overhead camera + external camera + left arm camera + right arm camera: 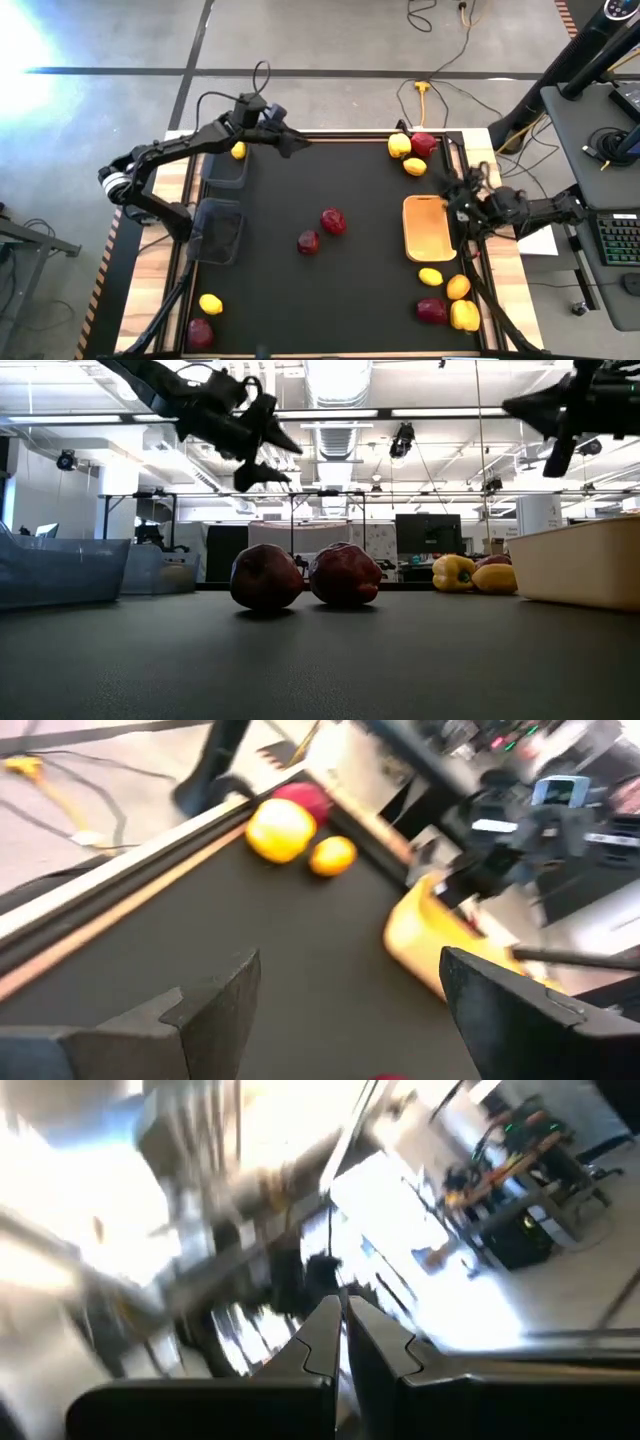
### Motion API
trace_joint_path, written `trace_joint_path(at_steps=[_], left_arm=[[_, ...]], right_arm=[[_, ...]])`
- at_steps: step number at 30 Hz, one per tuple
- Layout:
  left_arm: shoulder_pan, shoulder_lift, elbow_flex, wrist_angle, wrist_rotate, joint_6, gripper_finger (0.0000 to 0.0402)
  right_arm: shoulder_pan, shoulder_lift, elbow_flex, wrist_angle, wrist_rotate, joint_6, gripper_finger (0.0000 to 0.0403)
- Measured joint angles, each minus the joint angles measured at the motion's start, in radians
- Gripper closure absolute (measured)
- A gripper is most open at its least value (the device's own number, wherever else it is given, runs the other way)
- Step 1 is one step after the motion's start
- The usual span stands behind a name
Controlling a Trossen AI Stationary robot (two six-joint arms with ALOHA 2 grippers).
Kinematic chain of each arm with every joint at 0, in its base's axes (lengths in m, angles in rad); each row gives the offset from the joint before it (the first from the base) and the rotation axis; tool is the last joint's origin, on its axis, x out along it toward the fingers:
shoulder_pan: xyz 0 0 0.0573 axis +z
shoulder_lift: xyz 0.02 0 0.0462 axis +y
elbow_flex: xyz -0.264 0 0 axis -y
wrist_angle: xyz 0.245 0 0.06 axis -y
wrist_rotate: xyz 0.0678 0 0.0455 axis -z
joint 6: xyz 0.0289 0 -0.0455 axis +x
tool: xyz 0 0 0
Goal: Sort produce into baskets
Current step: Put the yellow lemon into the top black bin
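**Two red ones stranded mid-counter, left hand looks closest**

So the left hand (292,143) hangs up in the air over the far-left part of the counter (360,320), fingers spread wide with nothing between them. The right hand (452,196) sits at the right side by the far end of the orange-tan basket (428,228), fingers pressed together, and I can't see anything held in them.

The bit that matters: two dark red pieces (322,231) sit side by side in the middle of the counter, nearer to me and to the right of the left hand. My guess is it has to swing that way and drop down. They're roundish, so no real long axis to line up on.

The two blue-grey plastic baskets (221,205) are along the left edge, one yellow piece (238,150) in the far one.

From overhead you get the whole layout. The low view shows the red pair nearly touching and both hands well clear of the surface. The left wrist camera catches the far-right yellow pieces (300,835) and the tan basket.
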Motion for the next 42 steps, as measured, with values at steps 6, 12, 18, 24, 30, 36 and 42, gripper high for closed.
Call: trace_joint_path(at_steps=[6, 12, 18, 24, 30, 36, 42], left_arm=[[-0.041, -0.028, 0.000, 0.068, 0.041, -0.069, 0.0112], [-0.052, -0.048, 0.001, 0.125, 0.040, -0.104, 0.0112], [-0.077, -0.040, 0.001, 0.149, 0.040, -0.129, 0.0112], [-0.108, -0.039, 0.001, 0.149, 0.039, -0.137, 0.0112], [-0.136, -0.046, 0.001, 0.150, 0.075, -0.144, 0.0112], [-0.162, -0.047, 0.001, 0.149, 0.108, -0.144, 0.0112], [-0.179, -0.050, 0.001, 0.147, 0.120, -0.163, 0.0112]], right_arm=[[-0.003, 0.011, 0.001, 0.257, 0.199, -0.102, 0.0390], [-0.002, 0.088, 0.097, -0.150, 0.262, 0.017, 0.0390], [-0.018, 0.350, 0.285, -0.655, 0.268, 0.384, 0.0390], [-0.089, 0.554, 0.492, -0.785, 0.163, 0.271, 0.0354], [-0.294, 0.715, 0.714, -1.298, 0.050, 0.325, 0.0240], [-0.550, 0.891, 0.831, -1.461, -0.176, 0.178, 0.0140], [-0.763, 1.131, 0.926, -1.482, -0.363, -0.064, 0.0053]])
